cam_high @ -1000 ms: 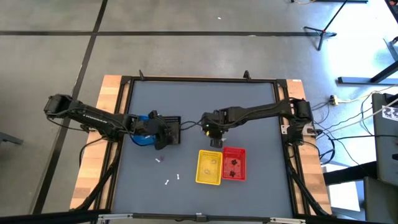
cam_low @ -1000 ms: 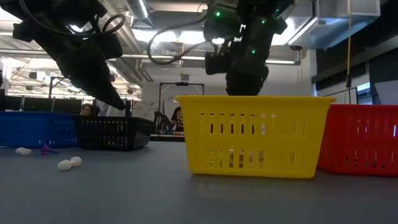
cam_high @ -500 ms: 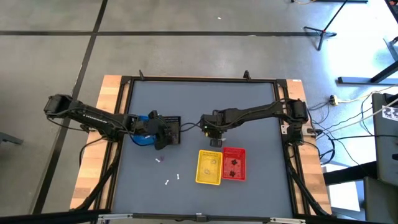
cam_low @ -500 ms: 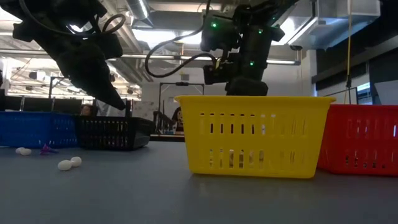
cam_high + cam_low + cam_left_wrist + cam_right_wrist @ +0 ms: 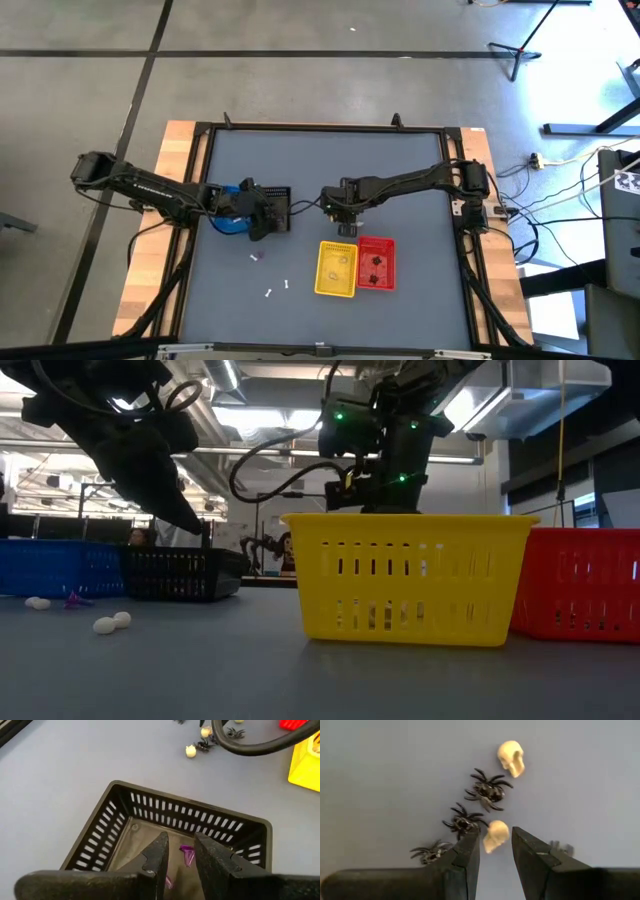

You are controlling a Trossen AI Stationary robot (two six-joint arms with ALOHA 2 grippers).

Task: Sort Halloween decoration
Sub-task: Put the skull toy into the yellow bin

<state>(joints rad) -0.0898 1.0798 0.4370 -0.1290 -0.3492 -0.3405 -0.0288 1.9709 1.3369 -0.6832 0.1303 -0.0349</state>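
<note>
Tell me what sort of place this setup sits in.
Probably a robotics lab or workshop: a bare concrete floor surrounds the grey work table, cables and stands sit beside it, and the low view shows exposed ceiling ducts and lighting behind.

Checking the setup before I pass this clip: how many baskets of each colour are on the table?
Blue basket: 1
Black basket: 1
Yellow basket: 1
Red basket: 1
Total: 4
</note>
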